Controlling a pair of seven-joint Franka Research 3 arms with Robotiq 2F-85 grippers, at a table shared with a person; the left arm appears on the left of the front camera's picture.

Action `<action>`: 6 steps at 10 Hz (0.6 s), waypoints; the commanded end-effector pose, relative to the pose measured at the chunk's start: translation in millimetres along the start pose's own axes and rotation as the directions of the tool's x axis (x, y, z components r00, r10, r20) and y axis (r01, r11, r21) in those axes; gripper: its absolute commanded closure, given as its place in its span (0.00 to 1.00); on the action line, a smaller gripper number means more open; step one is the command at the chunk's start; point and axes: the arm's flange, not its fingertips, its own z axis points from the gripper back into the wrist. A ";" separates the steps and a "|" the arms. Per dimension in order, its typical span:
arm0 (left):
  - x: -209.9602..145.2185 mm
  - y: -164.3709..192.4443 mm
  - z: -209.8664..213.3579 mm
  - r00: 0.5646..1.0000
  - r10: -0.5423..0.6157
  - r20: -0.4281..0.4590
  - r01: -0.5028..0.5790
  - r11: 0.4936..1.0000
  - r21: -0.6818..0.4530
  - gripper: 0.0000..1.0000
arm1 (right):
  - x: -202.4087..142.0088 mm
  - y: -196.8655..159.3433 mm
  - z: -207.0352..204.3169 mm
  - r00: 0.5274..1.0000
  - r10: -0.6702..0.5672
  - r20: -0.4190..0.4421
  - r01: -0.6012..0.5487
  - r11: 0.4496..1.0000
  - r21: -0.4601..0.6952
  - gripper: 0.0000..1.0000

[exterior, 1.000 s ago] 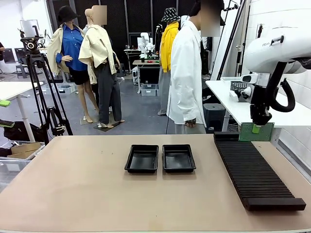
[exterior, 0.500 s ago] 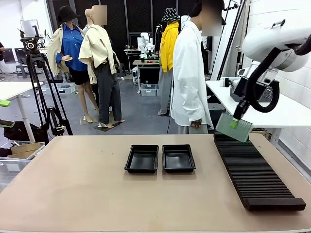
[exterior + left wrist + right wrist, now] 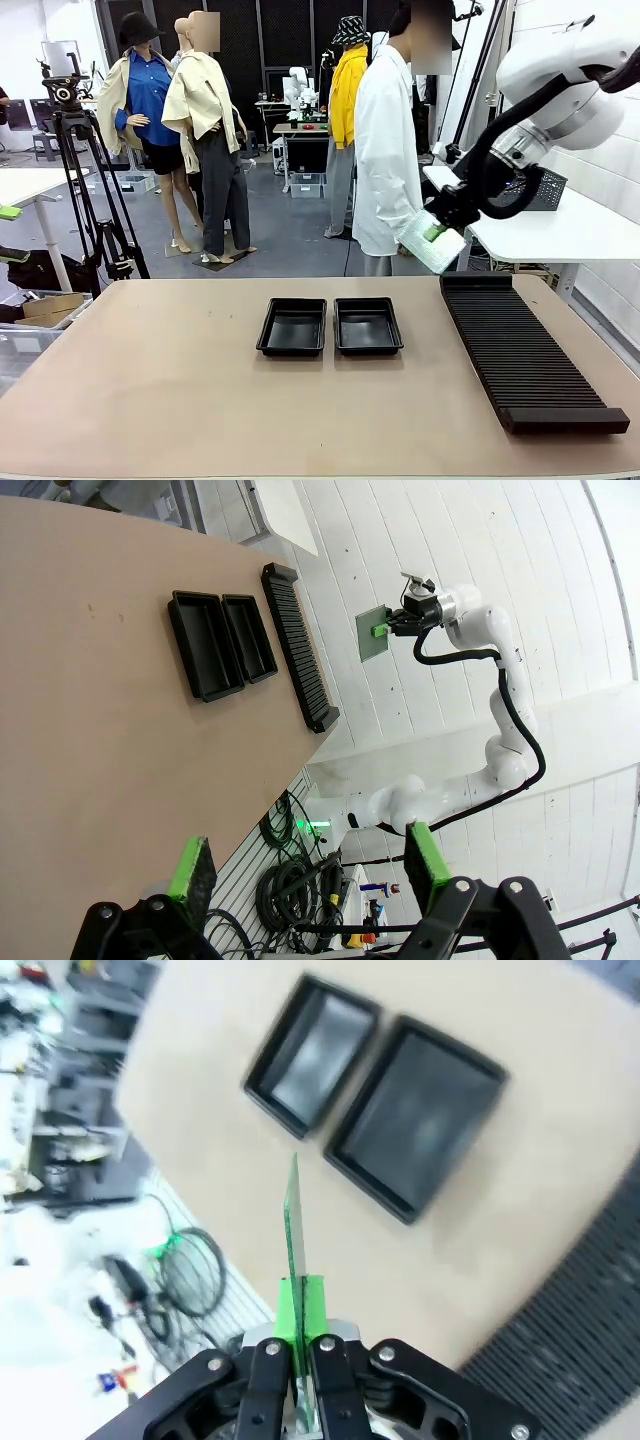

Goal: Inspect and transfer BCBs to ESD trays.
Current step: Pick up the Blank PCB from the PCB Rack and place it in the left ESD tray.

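My right gripper [image 3: 438, 226] is shut on a green BCB [image 3: 430, 245], held tilted in the air above the far end of the slotted rack [image 3: 520, 345]. From the right wrist view the BCB [image 3: 293, 1220] stands edge-on between the pads of the right gripper [image 3: 300, 1305], off to the side of the two black ESD trays [image 3: 312, 1055] [image 3: 415, 1115]. Both trays [image 3: 292, 326] [image 3: 368, 325] lie side by side at the table's middle with nothing in them. My left gripper [image 3: 308, 862] is open and high above the table, far from the trays [image 3: 205, 645].
A long black ribbed rack [image 3: 297, 645] runs along the table's right side. A person in a white coat [image 3: 385, 150] stands at the far edge, close behind the held board. A white side table [image 3: 540, 225] is at the back right.
The right arm has swung the BCB leftward and slightly up from above the rack's far end, tilting it toward the table's middle. The trays have not moved.
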 end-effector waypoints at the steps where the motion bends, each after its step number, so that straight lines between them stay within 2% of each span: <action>1: -1.4 -1.7 0.9 1.000 -0.001 0.008 0.001 1.000 0.003 0.00 | 24.7 7.2 -14.1 0.992 -0.107 0.061 0.100 0.990 0.099 1.00; 3: -1.4 -1.7 0.9 1.000 -0.001 0.008 0.001 1.000 0.003 0.00 | 45.4 12.0 -34.0 0.970 -0.229 0.085 0.220 0.970 0.107 1.00; 6: -1.4 -1.7 0.9 1.000 -0.001 0.008 0.001 1.000 0.003 0.00 | 82.6 4.2 -73.8 0.922 -0.386 0.031 0.379 0.916 0.132 1.00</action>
